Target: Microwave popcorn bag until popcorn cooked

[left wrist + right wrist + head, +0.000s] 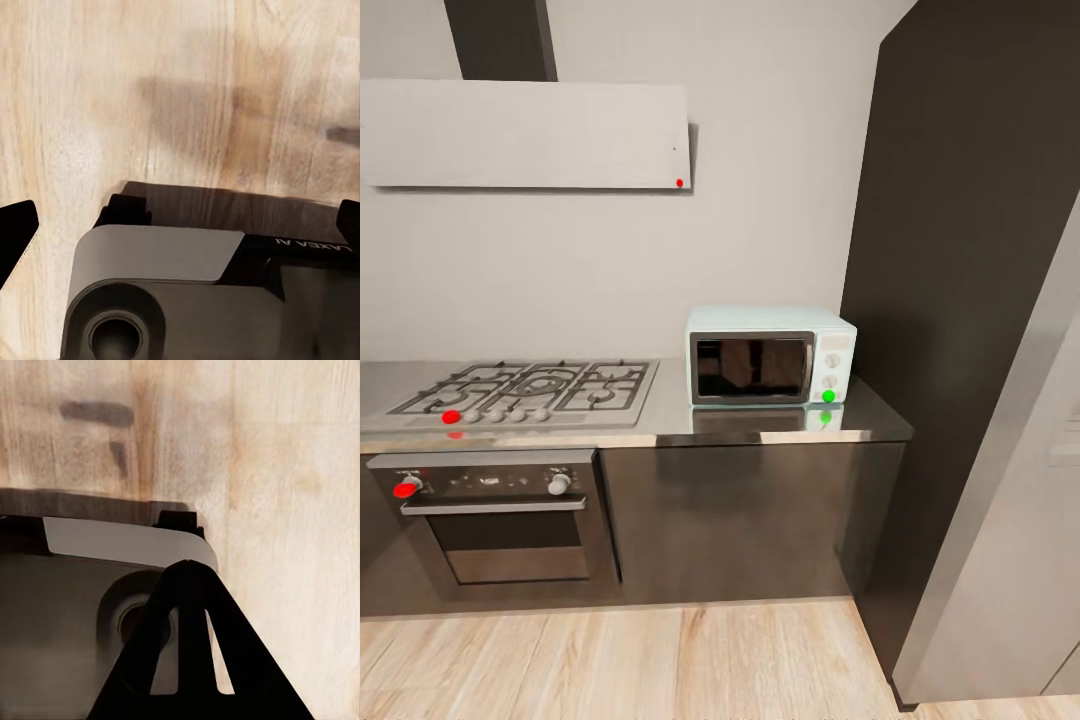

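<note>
A kitchen run seen from the robot's head. The microwave [771, 355], a small pale blue box with a dark glass door, a white panel and 2 round knobs, sits on the countertop [760, 425] near the right end, its door closed. A green dot marks the spot below the knobs. To its left lies a grey gas hob [530, 388] with a red dot by its knobs. Below the hob is a black oven [500, 515], 1 knob marked red. A pale hood [525, 135] hangs above. A tall dark cabinet [960, 250] stands right of the microwave. The floor [660, 665] is light wood.

The bag is not on the stretch of countertop seen here, so where it stands I cannot tell.

Both wrist cameras look down at the wood floor and the robot's grey base. The left gripper [180, 225] has its 2 dark fingers spread wide, 1 at each edge of the picture, nothing between them. The right gripper [187, 585] has its fingers drawn together to a point, holding nothing.

Judging from the task alone, a paper popcorn bag should be light, soft and easy to crush or tip. A gentle pinch around the middle of its body, or at the thicker rim, would likely hold best. The microwave door must be opened first.
</note>
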You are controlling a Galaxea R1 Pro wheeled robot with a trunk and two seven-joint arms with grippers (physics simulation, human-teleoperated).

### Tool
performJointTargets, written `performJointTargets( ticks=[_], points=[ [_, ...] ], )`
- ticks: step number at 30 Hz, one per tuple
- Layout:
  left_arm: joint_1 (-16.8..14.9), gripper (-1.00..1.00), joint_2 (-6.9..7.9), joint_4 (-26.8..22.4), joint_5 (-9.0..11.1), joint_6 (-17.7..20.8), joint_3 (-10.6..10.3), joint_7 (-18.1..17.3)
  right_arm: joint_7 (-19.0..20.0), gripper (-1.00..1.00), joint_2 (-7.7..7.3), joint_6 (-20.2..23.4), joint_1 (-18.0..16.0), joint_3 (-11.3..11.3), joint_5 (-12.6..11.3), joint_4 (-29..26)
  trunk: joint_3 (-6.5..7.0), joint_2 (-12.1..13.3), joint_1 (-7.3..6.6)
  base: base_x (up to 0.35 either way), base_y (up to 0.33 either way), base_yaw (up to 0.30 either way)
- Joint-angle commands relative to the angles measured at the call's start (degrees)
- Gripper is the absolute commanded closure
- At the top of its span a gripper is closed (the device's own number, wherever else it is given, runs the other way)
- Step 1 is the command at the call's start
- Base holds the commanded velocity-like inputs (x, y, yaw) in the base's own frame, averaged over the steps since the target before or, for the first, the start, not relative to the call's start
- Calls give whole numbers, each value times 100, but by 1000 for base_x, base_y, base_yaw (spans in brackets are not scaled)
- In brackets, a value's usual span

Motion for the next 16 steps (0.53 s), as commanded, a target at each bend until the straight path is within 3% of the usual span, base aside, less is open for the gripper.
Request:
performJointTargets(
  ticks=[1, 8, 16],
  points=[
    [-4, -100, 25, 4, 56, -10, -39, 10, 12, 100, -4, -30, -7, -49, 38, 17, -6, -3, 0, 0, 0, 0],
    [-4, -100, 179, 2, 63, -10, -31, 33, 12, 100, -4, -30, -7, -49, 38, 17, -6, -3, 0, 0, 0, 0],
    [-4, -100, 193, 4, 57, -10, -39, 33, 12, 100, -4, -30, -7, -49, 38, 17, -6, -3, 0, 0, 0, 0]
  ],
)
